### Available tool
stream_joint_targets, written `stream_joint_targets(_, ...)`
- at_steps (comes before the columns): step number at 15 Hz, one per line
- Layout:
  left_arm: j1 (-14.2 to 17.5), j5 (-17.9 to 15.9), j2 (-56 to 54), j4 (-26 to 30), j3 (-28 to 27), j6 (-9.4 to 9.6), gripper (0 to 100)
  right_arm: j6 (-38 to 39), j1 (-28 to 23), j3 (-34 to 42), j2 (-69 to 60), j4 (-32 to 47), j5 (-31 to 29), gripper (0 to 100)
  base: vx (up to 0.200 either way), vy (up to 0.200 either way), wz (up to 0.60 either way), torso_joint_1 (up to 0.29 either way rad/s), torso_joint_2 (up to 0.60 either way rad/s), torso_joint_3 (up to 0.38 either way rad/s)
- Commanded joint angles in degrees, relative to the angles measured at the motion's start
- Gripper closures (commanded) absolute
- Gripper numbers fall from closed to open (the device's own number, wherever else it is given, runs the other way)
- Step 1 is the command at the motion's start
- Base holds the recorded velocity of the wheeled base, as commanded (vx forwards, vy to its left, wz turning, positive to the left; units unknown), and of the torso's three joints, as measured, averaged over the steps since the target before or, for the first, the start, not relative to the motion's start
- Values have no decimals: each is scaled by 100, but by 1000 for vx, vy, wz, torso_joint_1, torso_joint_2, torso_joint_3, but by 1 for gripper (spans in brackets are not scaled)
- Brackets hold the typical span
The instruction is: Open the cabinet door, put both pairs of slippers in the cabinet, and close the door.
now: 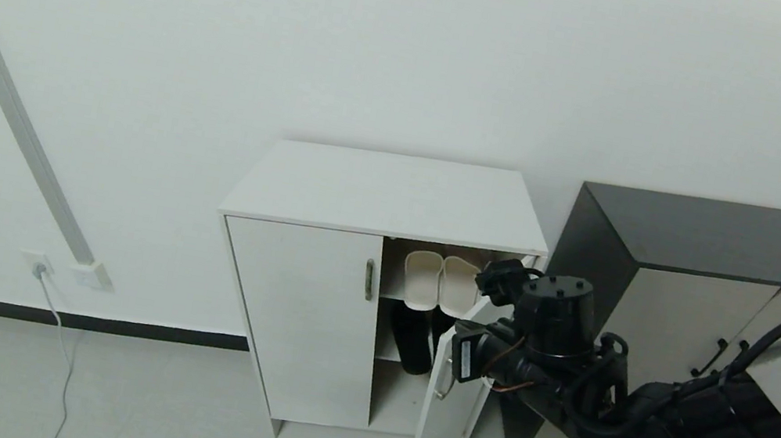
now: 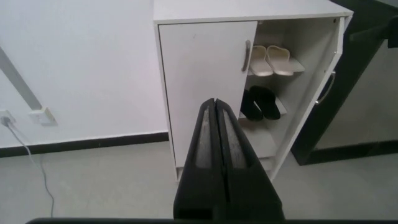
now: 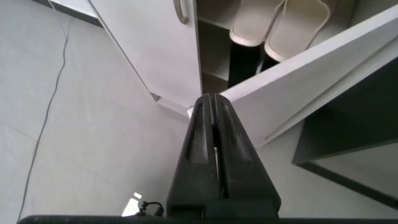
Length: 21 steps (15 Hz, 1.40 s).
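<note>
White cabinet (image 1: 386, 195) stands against the wall, its left door (image 1: 299, 315) shut and its right door (image 1: 440, 418) swung partway out toward the near side. Both pairs of slippers sit inside the right compartment: the cream slippers (image 1: 439, 281) on the upper shelf, the black slippers (image 1: 411, 341) on the shelf below.

The head view puts the right arm (image 1: 554, 333) just right of the open door, where its bulk hides the door's upper outer edge. The right wrist view adds the right gripper (image 3: 214, 99), fingers pressed together and holding nothing, its tip right at the top edge of the open door; whether it touches cannot be told. The left wrist view looks from farther back and left: the left gripper (image 2: 216, 102) is also closed on nothing, well apart from the cabinet and in front of the shut door. That view also takes in the lower shelf and the handle (image 2: 326, 87) on the open door.

A dark grey cabinet (image 1: 713, 233) stands just right of the white one. On the far left a grey conduit (image 1: 1, 82) runs diagonally down the white wall (image 1: 389, 36) to a socket (image 1: 39, 265), from which a grey cable (image 1: 63, 347) trails onto the floor. A black baseboard (image 1: 57, 315) lines the wall above the pale grey floor (image 1: 130, 398).
</note>
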Motion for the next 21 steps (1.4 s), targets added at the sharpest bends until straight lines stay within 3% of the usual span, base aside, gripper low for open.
stream_joint_targets(1,-2,-2,-1,-1,-1,0,100,2,0,314,-343,34,-10,100,0,0,0,0,0,0)
stream_joint_targets(7,-2,-2,-1,-1,-1,0,100,20,8,1870,-1186,-54,42,100,200,0,0,3,2,5)
stream_joint_targets(10,-2,-2,-1,-1,-1,0,100,11,26,2459,-1230,-326,60,100,0,0,0,0,0,0)
stream_joint_targets(14,-2,7,-1,-1,-1,0,100,11,26,2345,-940,-405,69,100,0,0,0,0,0,0)
stream_joint_targets(21,-2,7,-1,-1,-1,-9,100,28,8,1492,-26,-783,69,100,0,0,0,0,0,0)
